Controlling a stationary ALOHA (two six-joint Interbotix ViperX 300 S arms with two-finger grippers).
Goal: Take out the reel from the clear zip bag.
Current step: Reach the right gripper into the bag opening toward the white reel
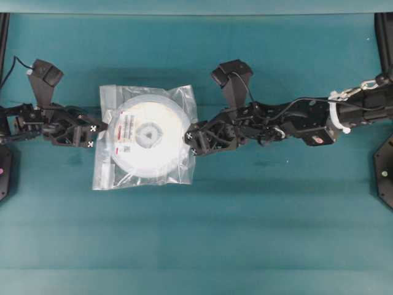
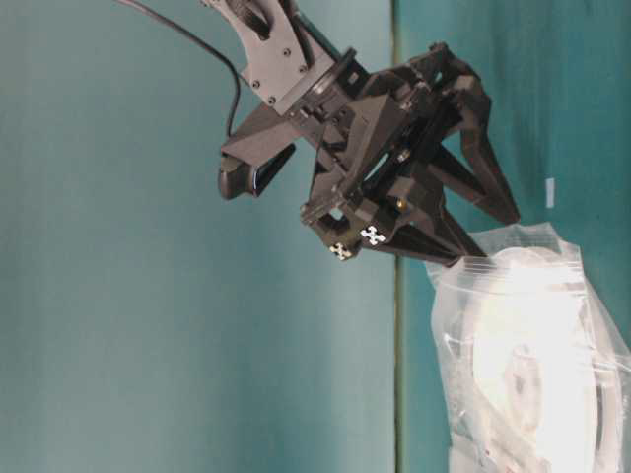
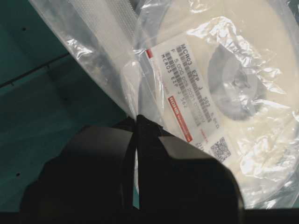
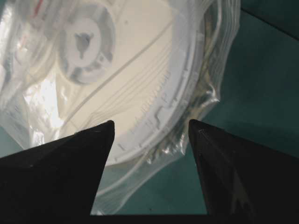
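Observation:
The clear zip bag (image 1: 110,98) lies flat on the teal table with the white reel (image 1: 149,134) inside it, label and grey hub facing up. My left gripper (image 1: 98,135) is shut on the bag's left edge, and its fingertips (image 3: 136,119) pinch crinkled plastic just below the red-marked label (image 3: 187,88). My right gripper (image 1: 191,144) is open at the bag's right edge. In the right wrist view that gripper (image 4: 150,123) has its jaws spread either side of the reel's rim (image 4: 154,116) and the bag's edge, closed on nothing. The table-level view shows the open gripper (image 2: 483,241) at the bag (image 2: 513,325).
Dark frame posts (image 1: 3,37) stand at the table's far corners, with a black base plate (image 1: 384,172) at the right edge and another at the left edge (image 1: 3,172). Teal tabletop (image 1: 245,233) stretches in front of the bag.

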